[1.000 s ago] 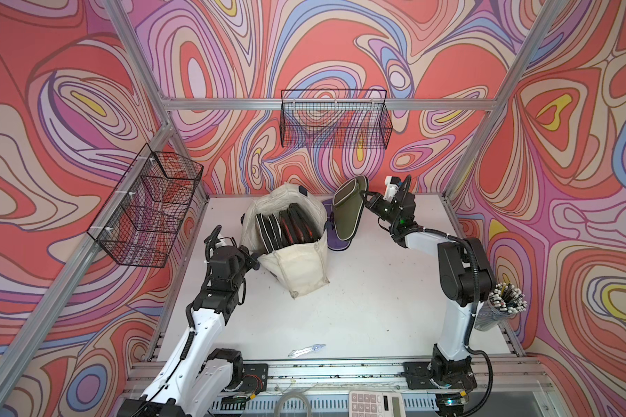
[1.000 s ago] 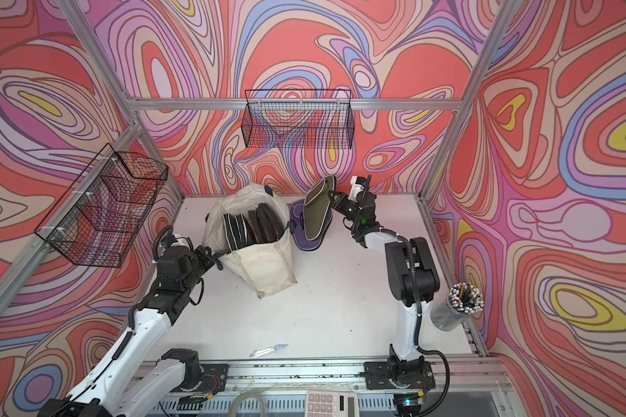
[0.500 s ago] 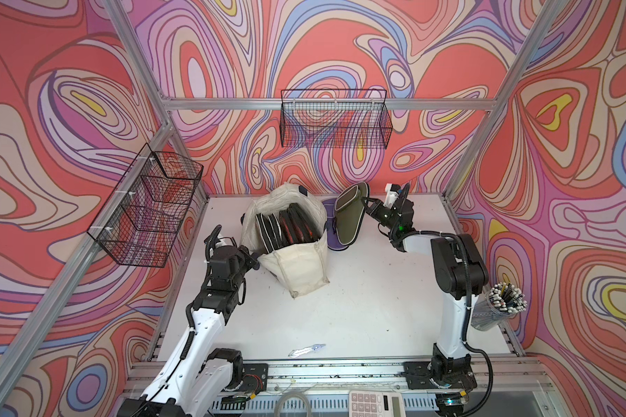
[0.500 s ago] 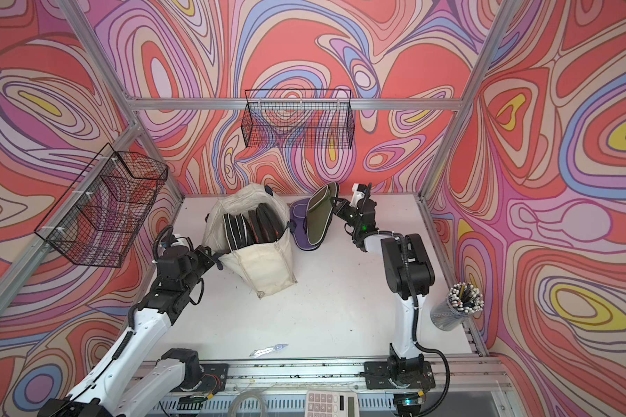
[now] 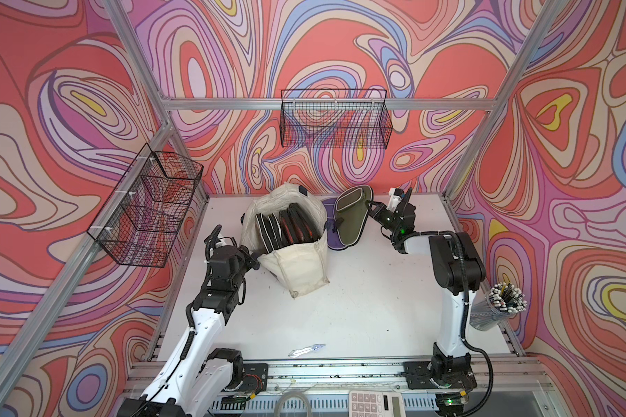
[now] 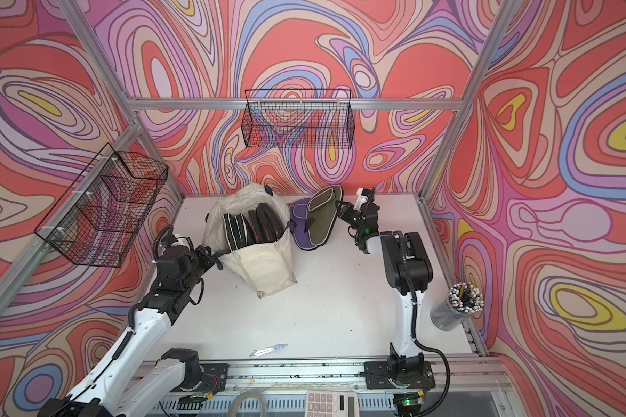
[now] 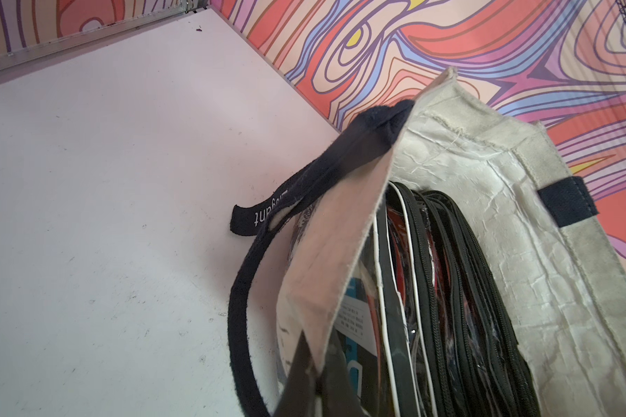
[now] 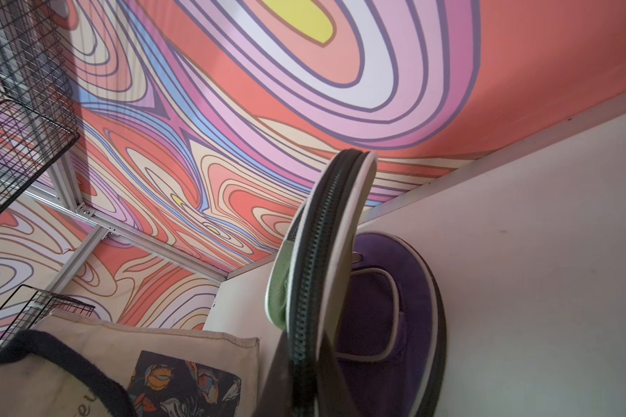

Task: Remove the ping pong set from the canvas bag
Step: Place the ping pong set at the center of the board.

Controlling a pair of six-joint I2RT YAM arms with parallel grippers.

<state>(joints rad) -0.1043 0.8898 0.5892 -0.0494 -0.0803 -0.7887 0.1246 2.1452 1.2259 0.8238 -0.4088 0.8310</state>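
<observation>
The cream canvas bag (image 5: 297,267) (image 6: 264,263) stands open at the back of the table, with several black zipped paddle cases (image 5: 286,227) (image 7: 449,289) upright inside. My left gripper (image 5: 254,257) (image 7: 313,375) is shut on the bag's rim (image 7: 340,231) beside a navy handle (image 7: 239,325). My right gripper (image 5: 371,208) (image 8: 306,379) is shut on the edge of an olive-green ping pong set case (image 5: 351,216) (image 8: 326,234). It is held tilted, out of the bag, over a purple case (image 5: 331,231) (image 8: 394,307) lying flat on the table.
Black wire baskets hang on the back wall (image 5: 335,119) and the left wall (image 5: 149,209). A cup of pens (image 5: 499,307) stands at the right edge. A small clear pen-like item (image 5: 306,350) lies near the front edge, with a calculator (image 5: 374,402) below the rail.
The right arm has shifted slightly, and the green case has come down a little toward the purple one. The left arm and the bag have not moved.
</observation>
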